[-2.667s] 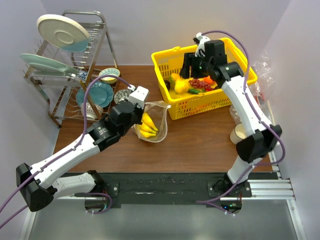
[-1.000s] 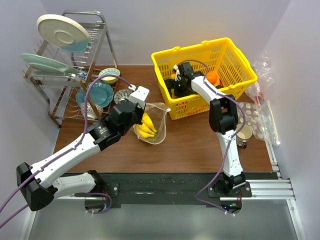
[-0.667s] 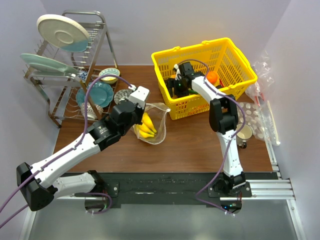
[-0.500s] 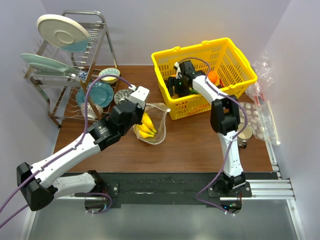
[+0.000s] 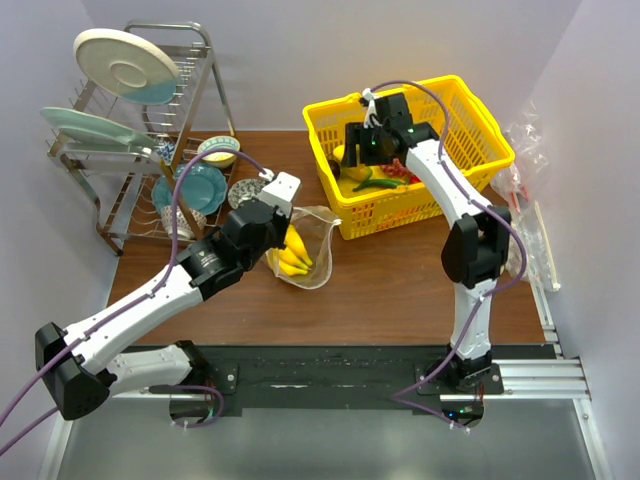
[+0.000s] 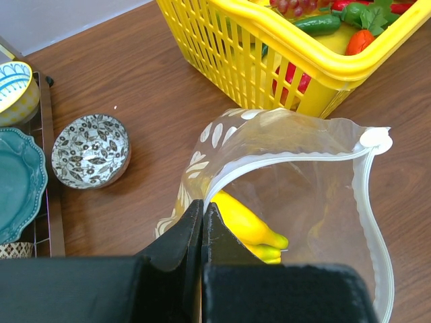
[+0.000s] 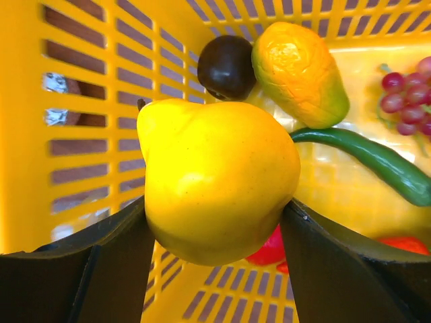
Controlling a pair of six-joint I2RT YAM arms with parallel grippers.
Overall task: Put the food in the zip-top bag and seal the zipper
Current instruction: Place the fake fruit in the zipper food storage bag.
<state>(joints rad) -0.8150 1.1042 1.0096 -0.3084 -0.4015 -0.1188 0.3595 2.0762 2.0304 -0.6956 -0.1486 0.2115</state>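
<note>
My right gripper [image 7: 217,208] is shut on a yellow pear-shaped fruit [image 7: 215,175] and holds it above the floor of the yellow basket [image 5: 430,190]. Below it lie the orange-green mango [image 7: 300,74] and the long dark green vegetable [image 7: 377,165]. My left gripper [image 6: 202,205] is shut on the whitish zipper strip [image 6: 283,158] of the clear zip-top bag [image 6: 310,195], holding its mouth open on the table. The yellow banana bunch [image 6: 246,222] lies inside the bag. In the top view the bag [image 5: 315,250] sits left of the basket, under my left gripper [image 5: 275,225].
A small dark fruit [image 7: 227,66], red grapes [image 7: 404,94] and red pieces also lie in the basket. A dish rack [image 5: 130,130] with plates stands at the back left, with a patterned bowl [image 6: 91,151] beside it. A heap of thin plastic [image 5: 520,150] lies at the right edge.
My right gripper has risen from low in the basket's left part, with the yellow pear-shaped fruit in it. The left arm and the bag have not moved.
</note>
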